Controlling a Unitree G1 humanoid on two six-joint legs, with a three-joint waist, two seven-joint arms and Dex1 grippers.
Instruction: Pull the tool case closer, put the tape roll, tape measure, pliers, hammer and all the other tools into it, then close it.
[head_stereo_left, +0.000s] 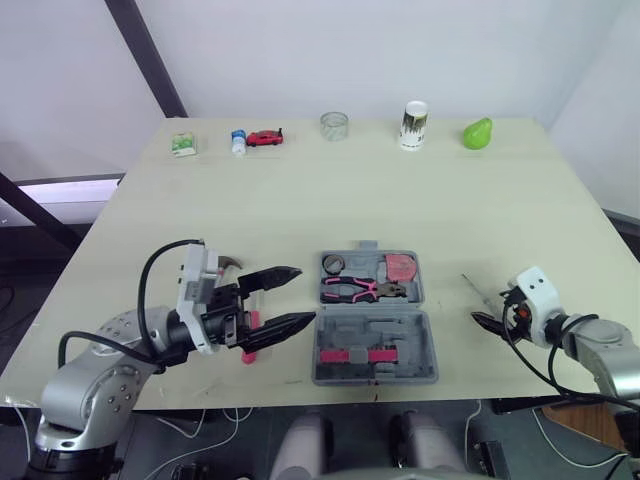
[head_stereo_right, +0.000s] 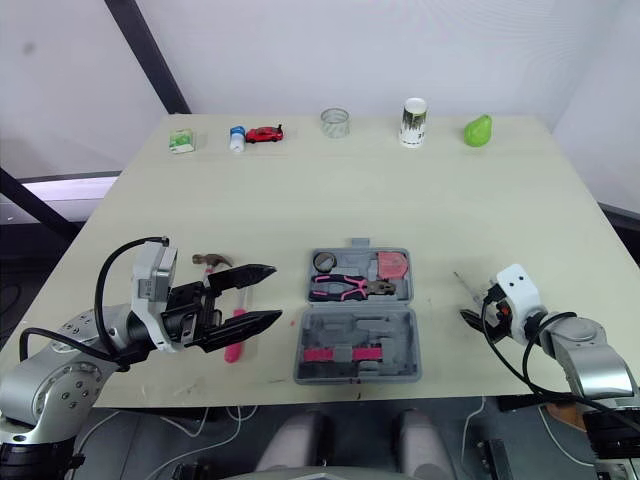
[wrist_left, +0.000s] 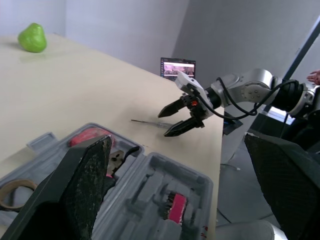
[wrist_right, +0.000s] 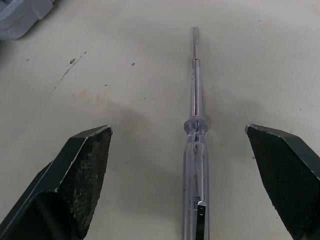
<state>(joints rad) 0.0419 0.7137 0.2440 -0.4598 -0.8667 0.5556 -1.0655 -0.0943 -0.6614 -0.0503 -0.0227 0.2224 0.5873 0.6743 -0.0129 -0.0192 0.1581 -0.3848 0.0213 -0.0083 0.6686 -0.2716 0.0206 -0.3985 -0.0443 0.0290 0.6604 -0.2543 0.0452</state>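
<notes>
The grey tool case (head_stereo_left: 375, 322) lies open near the table's front edge. Its far half holds the tape roll (head_stereo_left: 333, 264), pink-handled pliers (head_stereo_left: 358, 290) and red tape measure (head_stereo_left: 402, 267). My left gripper (head_stereo_left: 305, 294) is open just left of the case, empty, above the pink-handled hammer (head_stereo_right: 233, 344), whose head (head_stereo_right: 212, 260) shows beyond the wrist. Right of the case, a clear-handled screwdriver (wrist_right: 195, 150) lies flat on the table. My right gripper (wrist_right: 177, 130) stands open around its handle, the fingers (wrist_right: 80, 175) apart from it on both sides.
Along the far edge stand a green packet (head_stereo_left: 182, 144), a small bottle (head_stereo_left: 238, 141), a red toy car (head_stereo_left: 265, 138), a glass (head_stereo_left: 334, 125), a paper cup (head_stereo_left: 414, 124) and a green pear (head_stereo_left: 477, 133). The table's front edge runs just in front of the case.
</notes>
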